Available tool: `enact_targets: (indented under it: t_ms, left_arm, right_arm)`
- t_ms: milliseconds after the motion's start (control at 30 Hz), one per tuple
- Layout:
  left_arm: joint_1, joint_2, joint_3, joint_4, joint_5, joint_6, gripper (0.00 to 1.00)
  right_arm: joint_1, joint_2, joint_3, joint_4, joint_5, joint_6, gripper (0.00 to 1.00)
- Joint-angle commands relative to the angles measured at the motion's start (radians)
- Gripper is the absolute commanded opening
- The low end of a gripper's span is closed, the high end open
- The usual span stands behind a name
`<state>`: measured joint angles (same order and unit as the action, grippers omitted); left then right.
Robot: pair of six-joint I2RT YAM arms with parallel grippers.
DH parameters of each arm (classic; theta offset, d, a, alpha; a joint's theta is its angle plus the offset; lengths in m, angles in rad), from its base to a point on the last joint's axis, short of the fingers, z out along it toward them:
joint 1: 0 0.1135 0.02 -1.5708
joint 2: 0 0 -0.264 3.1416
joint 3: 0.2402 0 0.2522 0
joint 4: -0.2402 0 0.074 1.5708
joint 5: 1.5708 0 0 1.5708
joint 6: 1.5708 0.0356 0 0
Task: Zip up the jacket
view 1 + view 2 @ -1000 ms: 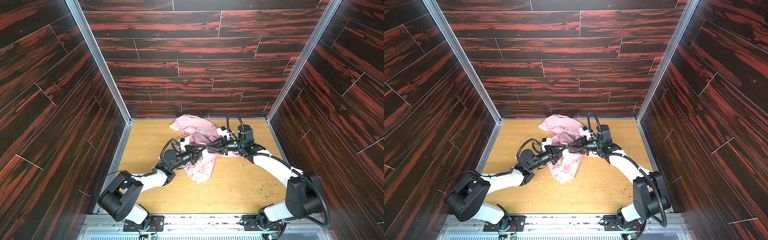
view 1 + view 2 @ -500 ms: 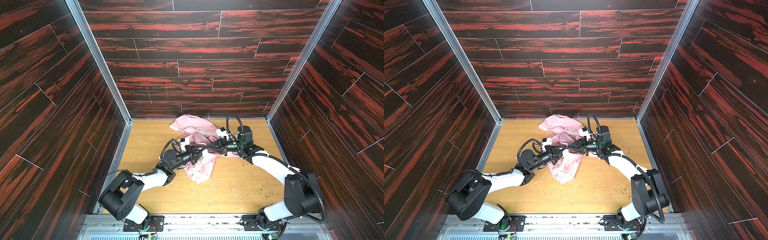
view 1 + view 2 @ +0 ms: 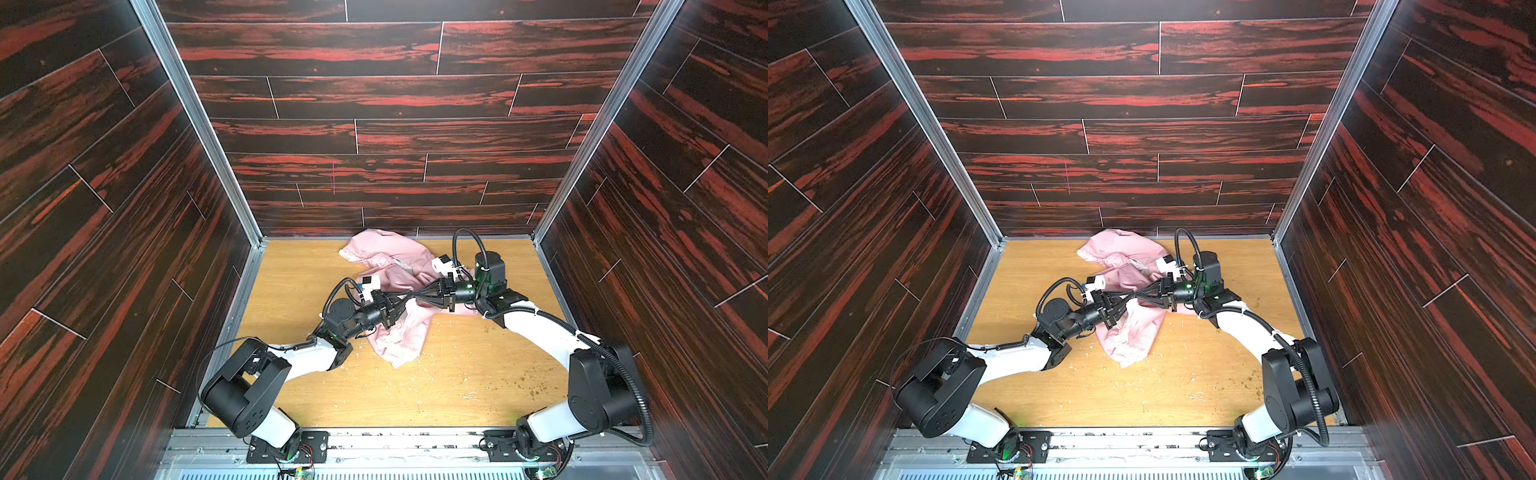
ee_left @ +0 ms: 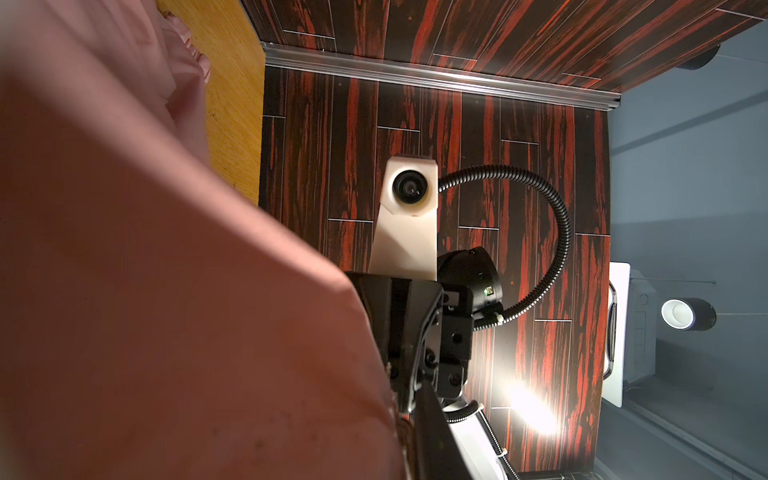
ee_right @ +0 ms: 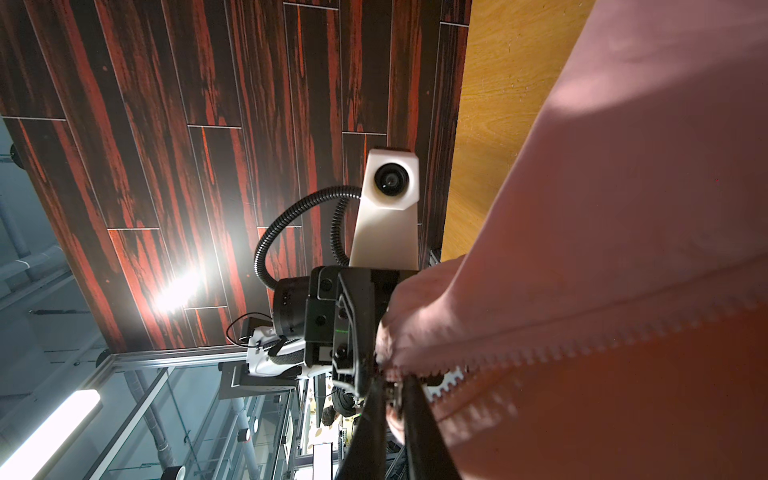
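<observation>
The light-pink jacket (image 3: 395,266) (image 3: 1127,254) lies crumpled at the back middle of the wooden table, one flap hanging toward the front. Both grippers meet tip to tip above it. My left gripper (image 3: 405,300) (image 3: 1128,298) (image 4: 409,432) is shut on a fold of pink fabric (image 4: 166,291) at the zipper edge; one of its fingers is hidden by cloth. My right gripper (image 3: 419,293) (image 3: 1138,295) (image 5: 392,390) faces it, jaws nearly together on the small zipper slider. The zipper teeth (image 5: 582,332) run away from the slider along the lifted fabric.
Dark red wood-panel walls (image 3: 395,137) close in the back and both sides, with metal rails at the corners. The wooden table (image 3: 415,395) stretches toward the arm bases, with small crumbs (image 3: 528,382) scattered at the right.
The right gripper's jaws are closing on the zipper slider. The left gripper and the jacket have barely moved.
</observation>
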<state>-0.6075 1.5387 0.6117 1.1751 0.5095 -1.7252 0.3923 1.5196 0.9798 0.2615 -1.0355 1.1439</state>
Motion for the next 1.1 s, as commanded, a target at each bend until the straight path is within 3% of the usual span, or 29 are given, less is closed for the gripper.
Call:
enact_targets:
  t_ms: [0, 300, 533, 600, 667, 767, 867, 1067]
  left_arm:
    - [-0.012, 0.011, 0.037, 0.053, 0.018, -0.009, 0.0]
    - [-0.015, 0.012, 0.04, 0.051, 0.022, -0.014, 0.0]
    - [-0.014, 0.013, 0.041, 0.048, 0.026, -0.018, 0.0]
    - [-0.015, 0.012, 0.032, 0.05, 0.018, -0.022, 0.09]
    - [-0.014, 0.005, 0.017, 0.047, 0.006, -0.024, 0.3]
    - [-0.014, -0.018, -0.006, 0.006, -0.006, -0.011, 0.43]
    - [-0.014, -0.042, -0.011, -0.062, 0.0, 0.011, 0.48]
    - [-0.014, -0.078, -0.012, -0.155, 0.018, 0.047, 0.48]
  right_arm:
    - [0.004, 0.036, 0.032, -0.019, -0.02, -0.027, 0.13]
    - [0.003, 0.051, 0.056, -0.065, -0.021, -0.064, 0.09]
    - [0.004, 0.051, 0.087, -0.141, -0.004, -0.116, 0.0]
    - [0.004, 0.048, 0.101, -0.19, 0.014, -0.145, 0.0]
    - [0.005, 0.044, 0.115, -0.253, 0.045, -0.179, 0.0]
    - [0.005, 0.035, 0.116, -0.289, 0.074, -0.192, 0.0]
    - [0.009, 0.025, 0.112, -0.29, 0.092, -0.196, 0.0]
    - [0.014, 0.022, 0.12, -0.312, 0.122, -0.199, 0.0]
